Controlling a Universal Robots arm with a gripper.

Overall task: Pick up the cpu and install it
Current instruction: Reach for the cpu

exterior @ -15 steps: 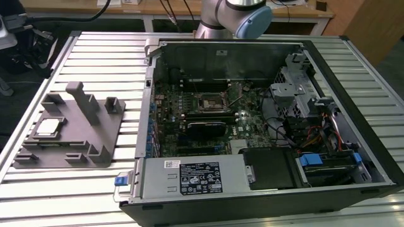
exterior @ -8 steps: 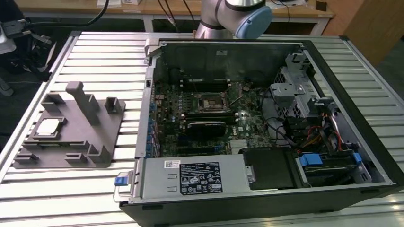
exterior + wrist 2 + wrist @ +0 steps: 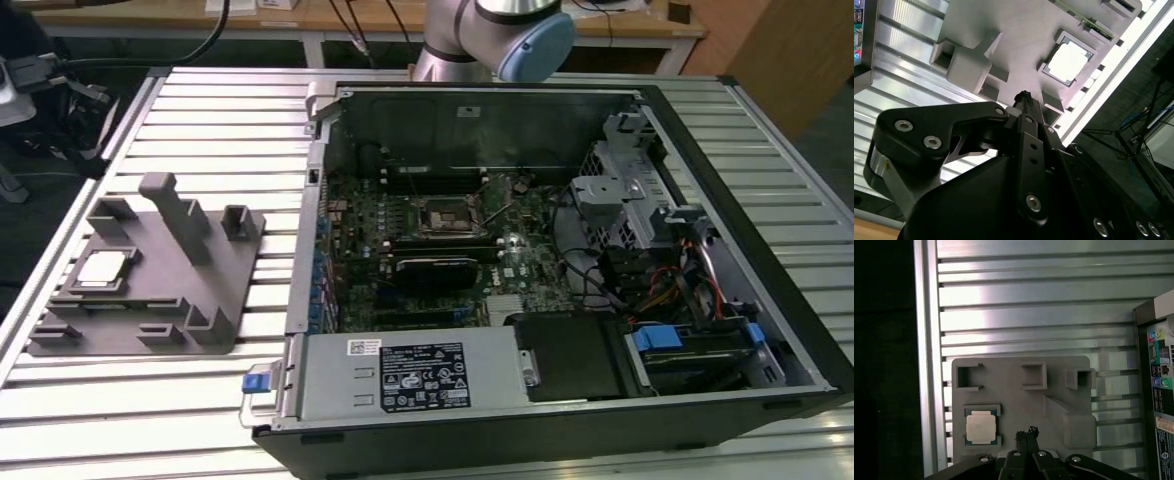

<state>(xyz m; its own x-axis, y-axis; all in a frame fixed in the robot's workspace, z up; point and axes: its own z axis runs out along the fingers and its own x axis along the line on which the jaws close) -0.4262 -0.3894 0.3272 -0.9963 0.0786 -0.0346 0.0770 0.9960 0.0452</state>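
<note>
Lab (slatted table, opened computer)

- The arm is smooth silvery-grey metal, and its joint is closed by a round pale-blue cap.
- The gripper is matt black, built from angular linkage plates.
- Silver screw heads stud those plates.
- It has slim black fingers.

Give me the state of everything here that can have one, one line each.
cpu: lying flat in its recess on the fixture, not held.
fixture: flat on the slatted table, beside the computer case.
computer case: lying on its side, side panel off, board exposed.
socket: cpu not in it; I cannot tell whether its latch is open.
gripper: shut, empty, above the fixture near the cpu.
</note>
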